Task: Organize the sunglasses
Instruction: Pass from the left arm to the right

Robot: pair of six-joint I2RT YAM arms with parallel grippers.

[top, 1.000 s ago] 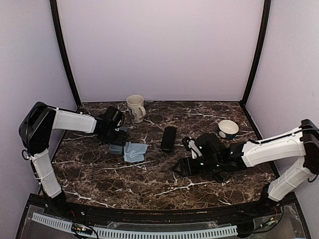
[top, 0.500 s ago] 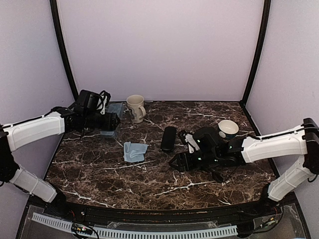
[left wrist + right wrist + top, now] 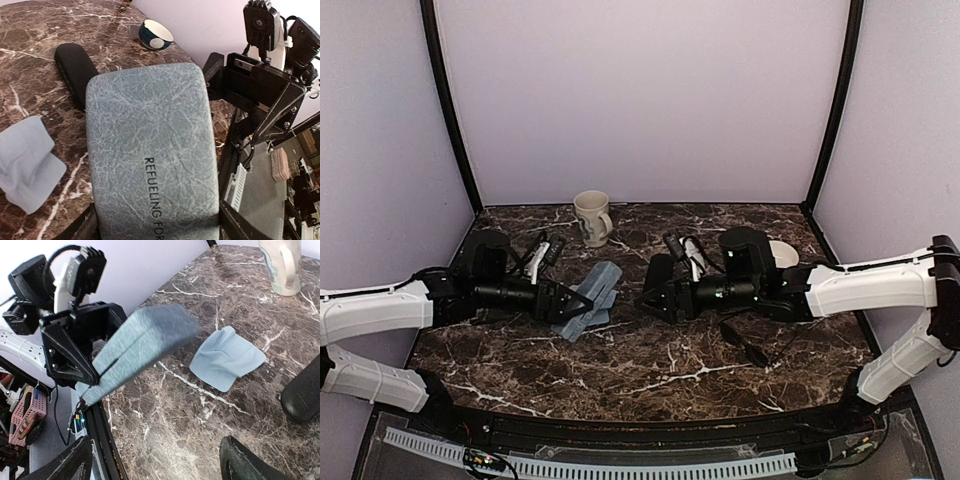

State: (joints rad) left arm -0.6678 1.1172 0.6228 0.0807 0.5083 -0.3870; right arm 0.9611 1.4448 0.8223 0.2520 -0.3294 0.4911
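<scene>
My left gripper (image 3: 560,298) is shut on the grey-blue case (image 3: 588,300), held lengthwise above the table near its middle. The case fills the left wrist view (image 3: 150,145), with the jaws on its long sides. My right gripper (image 3: 655,298) faces it from the right, open, with nothing between its fingers (image 3: 75,465). The black oblong case (image 3: 660,272) lies just behind that gripper. One dark pair of sunglasses (image 3: 750,345) lies on the marble under my right forearm.
A light blue cloth (image 3: 227,357) lies on the marble below the held case. A cream mug (image 3: 592,217) stands at the back, and a bowl (image 3: 156,34) at the back right. Purple walls close three sides.
My left arm has swung from the back left to the middle, carrying the grey-blue case. My right gripper has lifted off the table, moved left towards the case and opened wider.
</scene>
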